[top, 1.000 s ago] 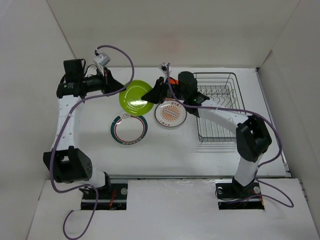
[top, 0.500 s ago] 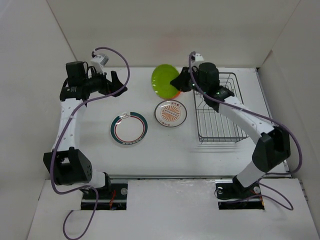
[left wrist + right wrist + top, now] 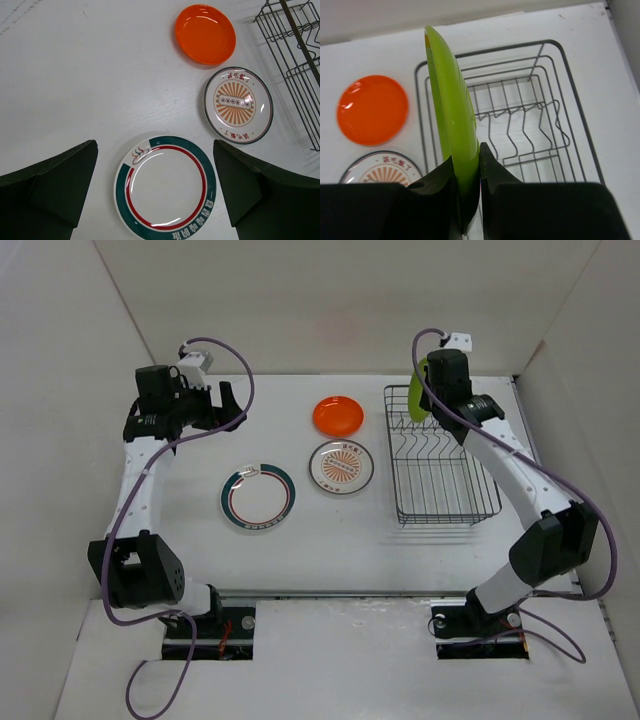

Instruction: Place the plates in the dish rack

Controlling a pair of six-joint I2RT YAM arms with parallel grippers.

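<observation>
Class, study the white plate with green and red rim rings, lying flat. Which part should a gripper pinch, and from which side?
Pinch the rim. The ringed plate lies flat, shallow, with no handle, so one of the fingers would likely need to slip under its edge at a low angle. Come from its left: the sunburst plate sits close on its right.

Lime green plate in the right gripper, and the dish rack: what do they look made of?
The lime green plate, held on edge in the right gripper: probably plastic or melamine, glossy; even colour right through the rim, with a soft highlight streak. Glazed ceramic cannot be ruled out. The dish rack: thin metal wire with a dark, slightly shiny coating; bent rods in an open grid.
</observation>
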